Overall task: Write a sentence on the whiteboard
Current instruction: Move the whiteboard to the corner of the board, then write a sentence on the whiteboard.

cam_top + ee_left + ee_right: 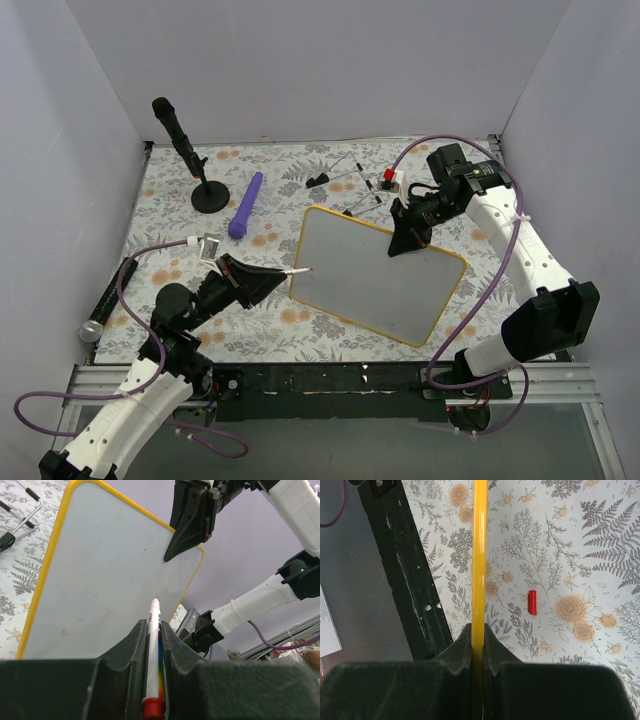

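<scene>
Since no lettering shows on the whiteboard (380, 285), you have the writing yet to begin.
Your left tool (272, 279) pinches a marker (298, 270), tip pointing right at the board's left short edge; whether it touches, you cannot tell. The board lies to its right, tilted off the floral surface (180, 200), long axis running left to right. Your right tool (405, 240) is pressed together on the far yellow rim.

A robot test booth in a lab: plain pale panels (300, 60) wall in the floral-clothed table (270, 335) on three sides, and an aluminium rail (95, 379) runs along its near edge.
</scene>
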`<act>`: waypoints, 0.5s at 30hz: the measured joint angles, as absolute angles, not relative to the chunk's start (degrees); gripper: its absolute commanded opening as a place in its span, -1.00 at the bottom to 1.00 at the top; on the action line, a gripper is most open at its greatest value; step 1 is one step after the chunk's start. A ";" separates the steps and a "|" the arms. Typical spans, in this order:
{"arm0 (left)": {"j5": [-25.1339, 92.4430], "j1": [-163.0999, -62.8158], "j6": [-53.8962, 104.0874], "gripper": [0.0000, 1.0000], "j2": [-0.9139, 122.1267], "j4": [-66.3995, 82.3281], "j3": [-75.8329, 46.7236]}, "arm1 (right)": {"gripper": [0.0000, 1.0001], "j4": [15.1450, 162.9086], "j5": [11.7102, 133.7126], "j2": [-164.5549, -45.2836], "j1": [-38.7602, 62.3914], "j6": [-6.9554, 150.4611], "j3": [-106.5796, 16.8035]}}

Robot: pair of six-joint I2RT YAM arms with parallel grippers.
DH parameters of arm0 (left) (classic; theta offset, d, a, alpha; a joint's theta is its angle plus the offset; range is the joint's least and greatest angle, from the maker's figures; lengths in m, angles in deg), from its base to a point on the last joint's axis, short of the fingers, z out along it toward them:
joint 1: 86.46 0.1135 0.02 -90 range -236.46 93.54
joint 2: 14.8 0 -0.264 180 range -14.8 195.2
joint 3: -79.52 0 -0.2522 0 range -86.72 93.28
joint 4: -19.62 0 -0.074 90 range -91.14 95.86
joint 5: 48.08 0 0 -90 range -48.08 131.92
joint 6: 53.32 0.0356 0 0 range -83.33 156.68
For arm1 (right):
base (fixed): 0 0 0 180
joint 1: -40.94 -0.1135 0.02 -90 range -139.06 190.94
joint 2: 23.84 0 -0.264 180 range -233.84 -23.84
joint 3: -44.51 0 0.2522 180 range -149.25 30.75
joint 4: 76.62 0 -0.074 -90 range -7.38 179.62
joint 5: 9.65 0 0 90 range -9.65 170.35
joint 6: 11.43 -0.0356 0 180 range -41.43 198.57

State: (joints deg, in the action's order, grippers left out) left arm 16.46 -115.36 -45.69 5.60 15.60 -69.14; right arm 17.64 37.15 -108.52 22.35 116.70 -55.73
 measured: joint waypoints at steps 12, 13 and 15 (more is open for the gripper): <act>15.90 -115.36 -43.05 -1.00 11.44 22.40 -68.00 | -0.97 17.68 37.15 -109.57 22.05 116.72 -57.00; 15.87 -115.36 -42.28 -1.00 12.53 22.99 -67.33 | -0.97 17.70 37.15 -109.83 22.05 116.72 -57.30; 15.79 -115.36 -39.94 -1.00 15.09 24.73 -65.53 | -0.97 17.77 37.15 -110.56 22.05 116.74 -58.29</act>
State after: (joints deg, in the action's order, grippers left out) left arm 15.79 -115.36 -39.94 15.09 24.73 -65.53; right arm 17.77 37.15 -110.56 22.05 116.74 -58.29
